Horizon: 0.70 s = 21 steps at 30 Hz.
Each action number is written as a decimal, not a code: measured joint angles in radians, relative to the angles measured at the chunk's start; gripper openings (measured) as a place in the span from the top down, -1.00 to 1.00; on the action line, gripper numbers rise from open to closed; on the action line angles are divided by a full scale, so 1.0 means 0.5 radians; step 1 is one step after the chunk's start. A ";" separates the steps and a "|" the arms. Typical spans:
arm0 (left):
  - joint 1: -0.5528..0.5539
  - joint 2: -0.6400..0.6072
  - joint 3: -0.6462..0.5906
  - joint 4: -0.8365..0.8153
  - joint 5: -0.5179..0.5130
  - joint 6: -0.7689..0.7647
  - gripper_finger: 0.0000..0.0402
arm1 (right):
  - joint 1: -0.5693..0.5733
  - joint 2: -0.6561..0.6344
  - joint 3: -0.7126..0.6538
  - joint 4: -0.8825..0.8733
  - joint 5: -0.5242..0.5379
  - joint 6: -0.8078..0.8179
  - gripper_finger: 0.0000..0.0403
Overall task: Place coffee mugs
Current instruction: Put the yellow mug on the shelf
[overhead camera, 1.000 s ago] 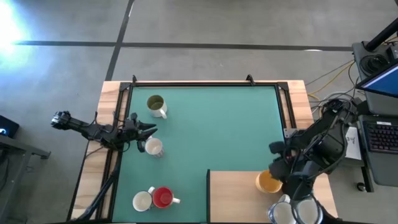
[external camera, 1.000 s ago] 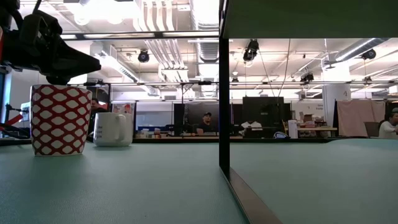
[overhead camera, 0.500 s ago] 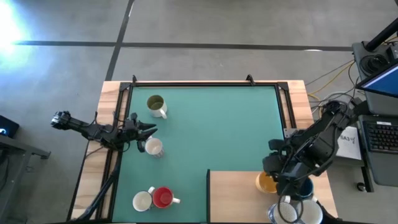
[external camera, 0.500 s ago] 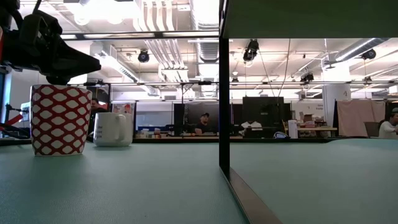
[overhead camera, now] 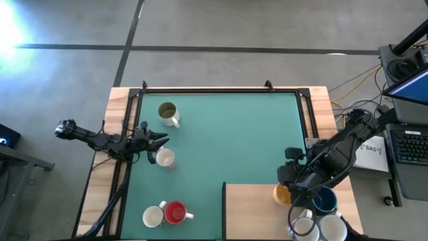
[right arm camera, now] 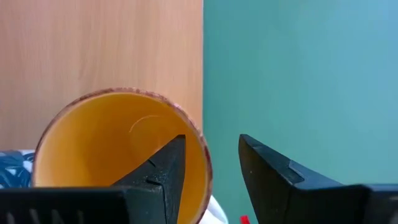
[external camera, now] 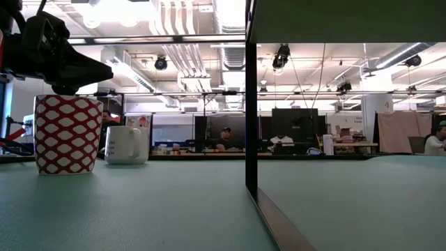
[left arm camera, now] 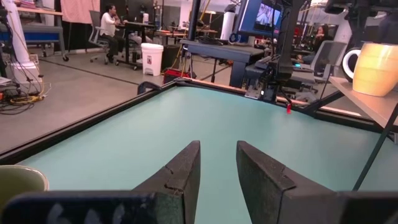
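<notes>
My right tool [overhead camera: 291,194], fingers apart over the rim of the orange mug [right arm camera: 118,149] on the wooden shelf at lower right of the frame, should next close on it, while my left tool [overhead camera: 159,139] waits half-open at left.

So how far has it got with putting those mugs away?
Roughly half, it seems. Four mugs sit on the wooden shelf: the orange mug, a dark blue mug and two white ones at the edge. The right gripper, open, straddles the orange mug's rim. Left on the green mat: the olive-lined mug, a white mug by the left gripper, another white mug and the red mug.
</notes>
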<state>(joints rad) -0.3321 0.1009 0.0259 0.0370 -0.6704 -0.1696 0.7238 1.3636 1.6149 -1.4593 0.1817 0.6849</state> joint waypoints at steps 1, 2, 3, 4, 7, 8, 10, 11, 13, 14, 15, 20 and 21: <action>0.000 0.000 0.000 0.000 0.000 0.000 0.57 | 0.000 0.000 -0.001 0.000 -0.004 -0.004 0.32; 0.000 0.000 0.000 0.000 0.000 0.000 0.57 | 0.000 0.000 -0.003 -0.001 -0.005 -0.014 0.32; 0.001 0.000 0.000 0.000 0.000 0.000 0.57 | 0.000 0.000 -0.004 -0.001 -0.005 -0.034 0.32; 0.000 0.000 0.000 0.000 0.000 0.000 0.57 | 0.000 0.000 -0.009 -0.001 -0.005 -0.047 0.32; 0.000 0.000 0.000 0.000 0.000 0.000 0.57 | 0.000 0.000 -0.033 0.002 -0.005 -0.092 0.32; 0.000 -0.001 0.000 0.000 0.000 0.000 0.57 | 0.000 0.000 -0.039 0.003 -0.005 -0.097 0.32; 0.000 0.000 0.000 0.000 0.000 0.000 0.57 | 0.000 0.000 -0.050 0.016 -0.008 -0.102 0.33; 0.000 0.000 0.000 0.000 0.000 0.000 0.57 | 0.000 0.000 -0.055 0.017 -0.010 -0.116 0.35; 0.000 0.000 0.000 0.000 0.000 0.000 0.57 | 0.000 0.000 -0.063 0.023 -0.011 -0.155 0.40; 0.000 -0.001 0.000 0.000 0.000 0.000 0.57 | 0.000 0.000 -0.067 0.028 -0.011 -0.183 0.43; 0.000 0.000 0.000 0.000 0.000 0.000 0.57 | 0.000 0.000 -0.071 0.036 -0.011 -0.213 0.47; 0.001 0.000 0.000 0.000 0.000 0.000 0.57 | 0.000 0.000 -0.080 0.059 -0.072 -0.328 0.66; 0.000 0.000 0.000 0.000 0.000 0.000 0.57 | 0.000 0.000 -0.081 0.059 -0.092 -0.343 0.70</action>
<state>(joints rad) -0.3319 0.1009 0.0257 0.0371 -0.6704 -0.1696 0.7238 1.3636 1.5743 -1.4298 0.1359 0.5134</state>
